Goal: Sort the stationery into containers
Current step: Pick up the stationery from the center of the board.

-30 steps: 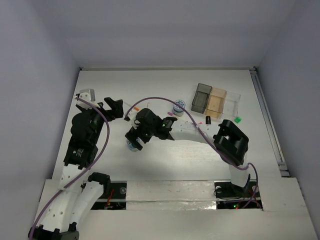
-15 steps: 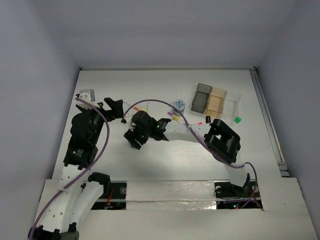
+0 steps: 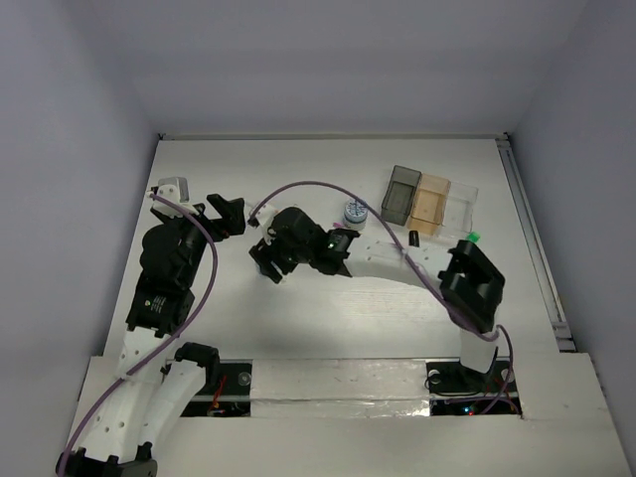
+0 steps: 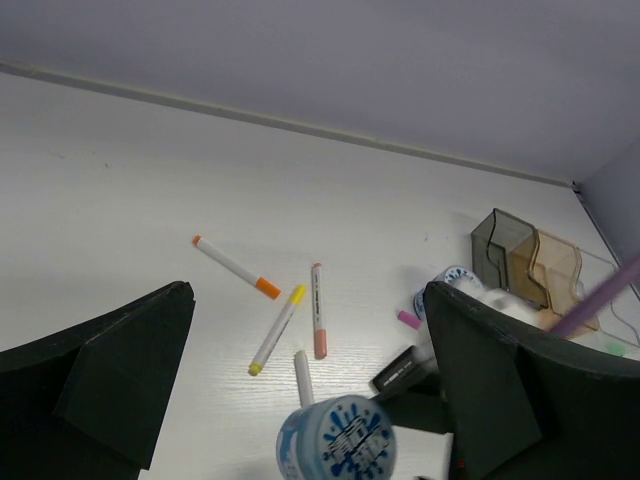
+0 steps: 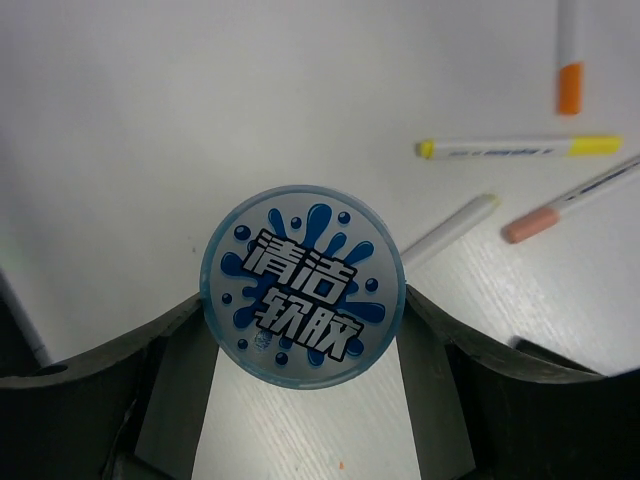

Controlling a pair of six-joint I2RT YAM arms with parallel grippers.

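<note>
Canister [image 5: 302, 296] with the blue splash lid sits pinched between the right jaws, one pressed to each side of its round wall, well to the left of the tray [image 3: 467, 189]. It hangs above the surface [image 5: 150, 100]. The left jaws are spread wide and hold nothing, farther left of the tray.

The step in hand looks like carrying this canister to the tray. To do it well, hold the lid level so the round wall does not slip out. Lift straight up, clear of the pens [image 5: 520, 148] lying on the tray side of it. Pass above the second canister [image 3: 355, 212], just left of the tray, without knocking it. Choose a compartment wide enough before lowering.
</note>
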